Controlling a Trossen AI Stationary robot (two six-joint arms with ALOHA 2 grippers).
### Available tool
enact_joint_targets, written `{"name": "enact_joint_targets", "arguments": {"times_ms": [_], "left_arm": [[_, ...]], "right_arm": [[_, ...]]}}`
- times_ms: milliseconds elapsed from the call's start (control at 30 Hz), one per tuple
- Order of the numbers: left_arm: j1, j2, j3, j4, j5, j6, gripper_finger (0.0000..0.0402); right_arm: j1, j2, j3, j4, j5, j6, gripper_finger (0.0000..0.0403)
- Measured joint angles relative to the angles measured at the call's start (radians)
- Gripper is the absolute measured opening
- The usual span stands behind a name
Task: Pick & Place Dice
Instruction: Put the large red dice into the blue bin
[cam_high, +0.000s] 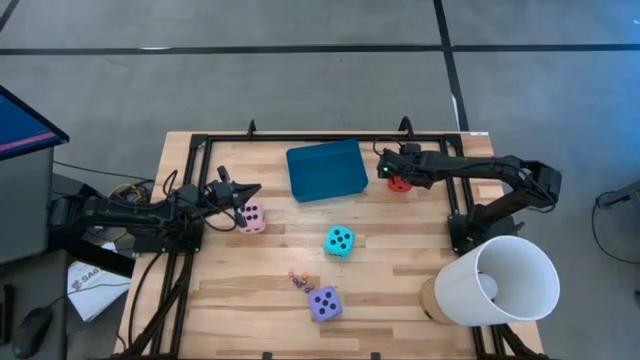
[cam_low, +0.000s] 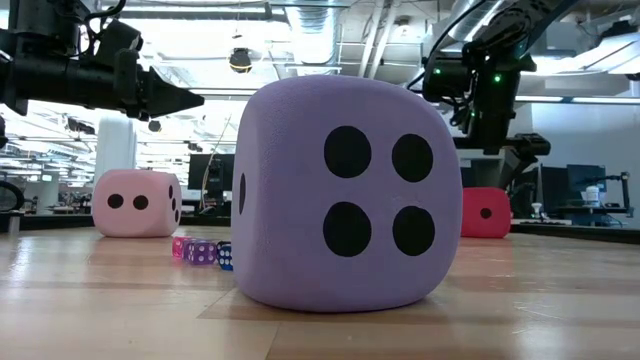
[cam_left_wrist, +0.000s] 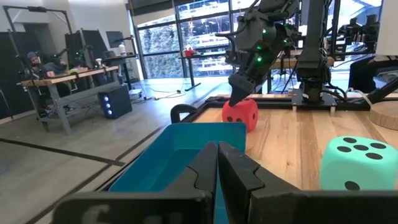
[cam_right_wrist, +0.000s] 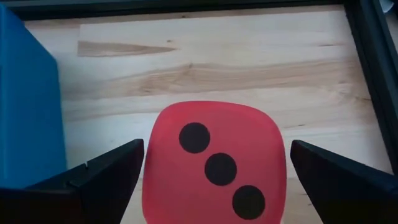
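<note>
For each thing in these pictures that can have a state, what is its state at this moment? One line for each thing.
Red die: on the table, three pips up, between the open fingers, not gripped.
Pink die: on the table, untouched.
Turquoise die: on the table, free.
Purple die: on the table, free.
Teal tray: empty.
Right tool: open, around the red die.
Left tool: shut, empty, beside the pink die.

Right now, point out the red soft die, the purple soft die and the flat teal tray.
Red soft die (cam_right_wrist: 214, 163), right wrist view, on its three-pip face.
Purple soft die (cam_low: 345, 195), low view, on its four-pip face.
Flat teal tray (cam_high: 326, 170), high view, on its floor.
</note>
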Motion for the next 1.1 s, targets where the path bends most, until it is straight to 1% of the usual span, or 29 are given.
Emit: {"name": "enact_joint_targets", "arguments": {"times_ms": [700, 1100], "left_arm": [[0.000, 0.000, 0.000, 0.000, -0.001, 0.000, 0.0006], [0.000, 0.000, 0.000, 0.000, 0.003, 0.000, 0.0006]], "right_arm": [[0.000, 0.000, 0.000, 0.003, 0.012, 0.015, 0.0400], [0.000, 0.002, 0.000, 0.001, 0.000, 0.032, 0.0400]]}}
